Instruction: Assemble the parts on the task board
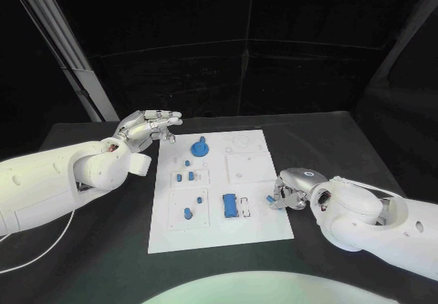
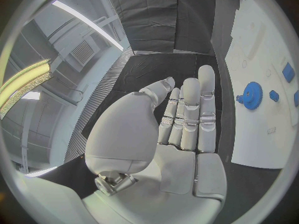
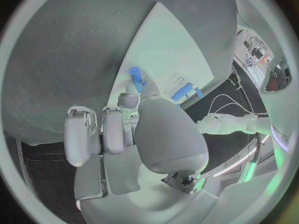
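Observation:
The white task board (image 1: 258,229) lies in the middle of the black table. On it stand a blue round gear-like part (image 1: 200,149), a blue rectangular block (image 1: 230,205) and several small blue parts, such as one (image 1: 188,213) near the block. My right hand (image 1: 290,190) sits at the board's right edge and pinches a small blue peg (image 1: 271,199) at its fingertips; in the right wrist view the peg (image 3: 135,77) sticks out beyond the fingers, over the board (image 3: 181,55). My left hand (image 1: 150,126) hovers by the board's far left corner, fingers straight and holding nothing (image 2: 187,119).
Black table cloth (image 1: 338,145) surrounds the board on all sides. A metal pole (image 1: 73,57) rises behind the table's far left. A white cable (image 1: 37,253) hangs by my left arm. The left wrist view shows the gear (image 2: 252,94) beside the palm.

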Robot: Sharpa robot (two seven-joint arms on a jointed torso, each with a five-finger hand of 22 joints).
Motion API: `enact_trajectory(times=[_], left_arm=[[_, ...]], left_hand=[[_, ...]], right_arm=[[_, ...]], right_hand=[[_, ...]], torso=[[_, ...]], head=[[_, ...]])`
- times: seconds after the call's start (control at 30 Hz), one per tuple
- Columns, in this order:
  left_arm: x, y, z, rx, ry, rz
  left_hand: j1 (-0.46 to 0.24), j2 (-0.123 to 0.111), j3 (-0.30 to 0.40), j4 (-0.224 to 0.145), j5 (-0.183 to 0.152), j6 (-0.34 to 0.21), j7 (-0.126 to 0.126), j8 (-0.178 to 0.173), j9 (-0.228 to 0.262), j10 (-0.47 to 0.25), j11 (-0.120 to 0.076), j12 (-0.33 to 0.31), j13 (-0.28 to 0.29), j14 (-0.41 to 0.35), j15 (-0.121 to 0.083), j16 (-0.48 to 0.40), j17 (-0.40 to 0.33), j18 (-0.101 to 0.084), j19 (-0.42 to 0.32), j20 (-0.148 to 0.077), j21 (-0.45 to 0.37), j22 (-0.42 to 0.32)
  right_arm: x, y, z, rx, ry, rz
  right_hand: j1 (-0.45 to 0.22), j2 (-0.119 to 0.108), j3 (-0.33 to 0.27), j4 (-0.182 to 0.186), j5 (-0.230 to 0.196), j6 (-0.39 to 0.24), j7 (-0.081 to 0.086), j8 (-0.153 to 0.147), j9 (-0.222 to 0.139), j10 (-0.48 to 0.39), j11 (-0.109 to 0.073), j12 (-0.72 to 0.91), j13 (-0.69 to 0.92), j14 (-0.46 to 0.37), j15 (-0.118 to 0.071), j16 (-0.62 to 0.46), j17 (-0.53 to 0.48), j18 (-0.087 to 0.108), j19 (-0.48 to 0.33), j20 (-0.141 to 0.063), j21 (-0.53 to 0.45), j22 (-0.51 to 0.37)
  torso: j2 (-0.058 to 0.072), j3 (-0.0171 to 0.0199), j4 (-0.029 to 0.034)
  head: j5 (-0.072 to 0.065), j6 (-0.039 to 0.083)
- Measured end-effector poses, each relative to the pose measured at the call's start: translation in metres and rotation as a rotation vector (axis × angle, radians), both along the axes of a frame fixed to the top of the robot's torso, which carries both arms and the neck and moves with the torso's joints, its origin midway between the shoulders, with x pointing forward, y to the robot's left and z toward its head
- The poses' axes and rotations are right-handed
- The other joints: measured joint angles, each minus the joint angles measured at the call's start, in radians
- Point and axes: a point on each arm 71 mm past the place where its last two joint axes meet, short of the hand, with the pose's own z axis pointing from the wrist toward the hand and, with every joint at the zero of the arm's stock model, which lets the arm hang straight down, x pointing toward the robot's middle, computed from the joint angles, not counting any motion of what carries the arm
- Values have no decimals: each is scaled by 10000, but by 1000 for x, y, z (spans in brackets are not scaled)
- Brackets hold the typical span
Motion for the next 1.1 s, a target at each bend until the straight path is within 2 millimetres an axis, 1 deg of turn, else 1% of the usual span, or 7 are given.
enact_trajectory(times=[0.17, 0.27, 0.37, 0.53, 0.63, 0.8, 1.1], left_arm=[[0, 0, 0, 1, 7, -5], [0, 0, 0, 2, 10, -5], [0, 0, 0, 2, 14, -9], [0, 1, 0, 5, 20, -4], [0, 1, 0, 9, 22, 5], [0, 1, 0, 12, 24, 10], [0, 1, 0, 10, 27, -2]], left_hand=[[0, 0, 0, 0, 0, 0, 0, 0, 0, 0, 0, 0, 1, 0, 0, 0, 0, 0, 0, 0, 0, 0], [0, 0, 0, 0, 0, 0, 0, 0, 1, 0, 0, 0, 1, 0, 0, 0, 0, -1, 0, 0, 0, 0], [0, 0, 0, 0, 0, 0, 0, 0, 1, 0, 0, 0, 1, 0, 0, 0, 1, 0, 0, 0, 0, 0], [0, 0, 0, 0, 0, 0, 0, 0, 1, 0, 0, 0, 2, 1, 0, 0, 1, 0, 0, 0, 0, 1], [0, 0, 0, 0, 0, 0, 0, 0, 1, 0, 0, 0, 2, 1, 0, 0, 1, -1, 0, 0, 0, 1], [0, 0, 0, 0, 0, 0, 0, 0, 1, 0, 0, 0, -7, 1, 0, 0, -9, 0, 0, 0, -40, -11], [0, 0, 0, 0, 0, 0, 0, 0, 1, 0, 0, 0, -6, 1, 1, 0, -9, 0, 0, 0, -40, -11]], right_arm=[[0, 3, 0, -210, -40, 120], [1, 6, 0, -318, -64, 212], [1, 7, 0, -402, -100, 284], [0, 10, 2, -428, -190, 350], [-3, 10, 2, -291, -216, 302], [-11, 10, 3, 409, 2, 20], [-17, 17, 11, 2338, 336, -688]], right_hand=[[186, 62, 86, -86, 6, 22, -6, -3, -4, 0, 0, -87, -28, 0, 0, -37, -14, 0, 0, 0, 0, 0], [389, 114, 183, -183, 202, 34, 6, -88, -5, -36, -36, -117, -44, 0, 0, -37, -14, -1, 0, 0, 0, 0], [632, 136, 349, -295, 670, 72, -9, -154, -4, -38, -38, -166, -60, 0, 0, -37, -14, -1, 0, 0, 0, -1], [841, 296, 716, -345, 771, 128, -63, -281, -105, -73, -70, -213, -75, 7, -6, -37, 42, -1, 0, 0, 0, -1], [866, 319, 886, -200, 1181, 164, -76, -345, -209, -74, -70, -213, -60, 40, -37, -37, 100, 0, 37, -37, 0, -1], [831, 286, 1125, 38, 1527, 228, -94, -411, -215, -14, -131, -153, -11, 72, -79, -16, 185, 0, 38, -38, 0, -1], [532, -12, 1439, 421, 1631, 294, -91, -496, -222, 114, -103, -108, 57, 51, -99, 51, 264, -1, 38, -38, 47, -2]], torso=[[-10, -5, 0], [-12, -10, 0], [-14, -11, 0], [-14, -8, 0], [-13, 1, -2], [-13, 6, -7], [-8, -1, 5]], head=[[-8, 4], [-14, 1], [-15, -11], [11, -13], [27, -14], [35, -23], [44, -33]])
